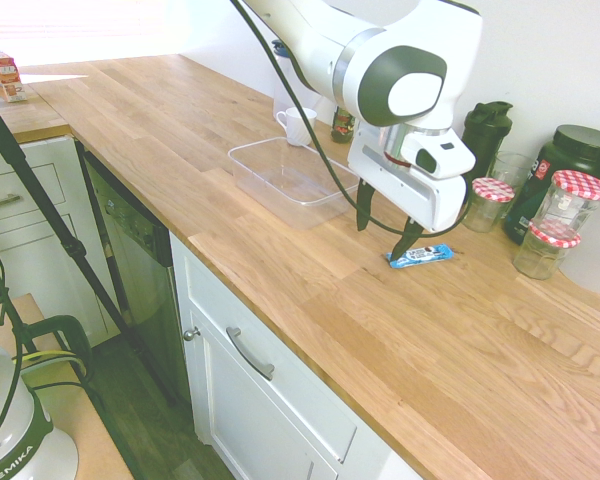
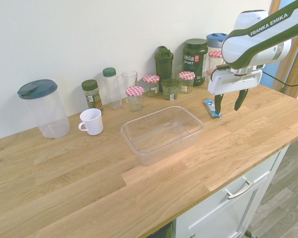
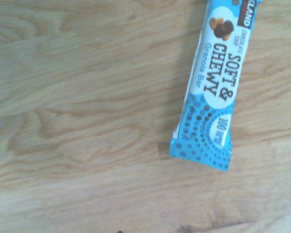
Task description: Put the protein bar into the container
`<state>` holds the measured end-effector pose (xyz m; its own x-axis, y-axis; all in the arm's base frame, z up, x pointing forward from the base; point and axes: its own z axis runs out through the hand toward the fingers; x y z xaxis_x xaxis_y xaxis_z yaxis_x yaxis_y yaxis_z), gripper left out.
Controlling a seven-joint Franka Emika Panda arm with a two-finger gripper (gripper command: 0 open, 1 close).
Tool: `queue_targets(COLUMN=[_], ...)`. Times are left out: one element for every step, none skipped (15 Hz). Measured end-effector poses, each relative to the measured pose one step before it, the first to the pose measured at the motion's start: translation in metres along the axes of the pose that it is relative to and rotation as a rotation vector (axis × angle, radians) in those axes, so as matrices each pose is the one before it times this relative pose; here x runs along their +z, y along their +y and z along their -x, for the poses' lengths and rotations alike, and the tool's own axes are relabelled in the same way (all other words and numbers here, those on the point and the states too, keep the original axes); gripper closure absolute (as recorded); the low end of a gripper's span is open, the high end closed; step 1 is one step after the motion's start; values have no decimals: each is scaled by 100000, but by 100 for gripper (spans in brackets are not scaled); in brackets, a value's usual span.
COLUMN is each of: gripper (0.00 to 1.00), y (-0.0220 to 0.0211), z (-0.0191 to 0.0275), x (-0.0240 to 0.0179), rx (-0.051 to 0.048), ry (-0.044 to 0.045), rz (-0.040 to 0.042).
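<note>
Released, wide-open hand [image 2: 230, 105] hovers by the blue-wrapped protein bar [image 3: 208, 87], outside the clear container [image 2: 161, 136].

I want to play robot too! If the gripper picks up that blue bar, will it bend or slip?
The bar will probably bend a little, since its wrapper says it's soft and chewy. Its wrapper looks smooth and a bit shiny, so it might slip a little. It probably won't roll, because it's flat, and its thin wrapper end may crumple.
</note>
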<state>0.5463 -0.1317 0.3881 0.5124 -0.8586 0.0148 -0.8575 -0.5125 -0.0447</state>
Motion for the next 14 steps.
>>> queue_targets(gripper=[0, 0, 0, 0, 0, 0, 0, 0, 0, 0, 0, 0, 0, 0], y=[-729, -815, -846, -807, -744, -572, -450, -297, -220, -83, 79, 213, 27, 40], z=[-431, -431, -396, -401, -499, -484, -463, -469, -477, -431, -332, -249, -81, -345], x=[441, 471, 478, 345, 345, 392, 438, 366, 265, 113, 60, -17, -44, -210], rx=[265, 440, 581, 355, 186, 225, 363, 494, 493, 685, 320, 23, 21, 75], ry=[-39, -25, -168, -128, -14, -53, -161, -131, 9, -52, -422, -564, 97, 368], rz=[142, 33, -102, -373, -183, -35, 37, 79, 77, -93, 261, 312, -43, -220])
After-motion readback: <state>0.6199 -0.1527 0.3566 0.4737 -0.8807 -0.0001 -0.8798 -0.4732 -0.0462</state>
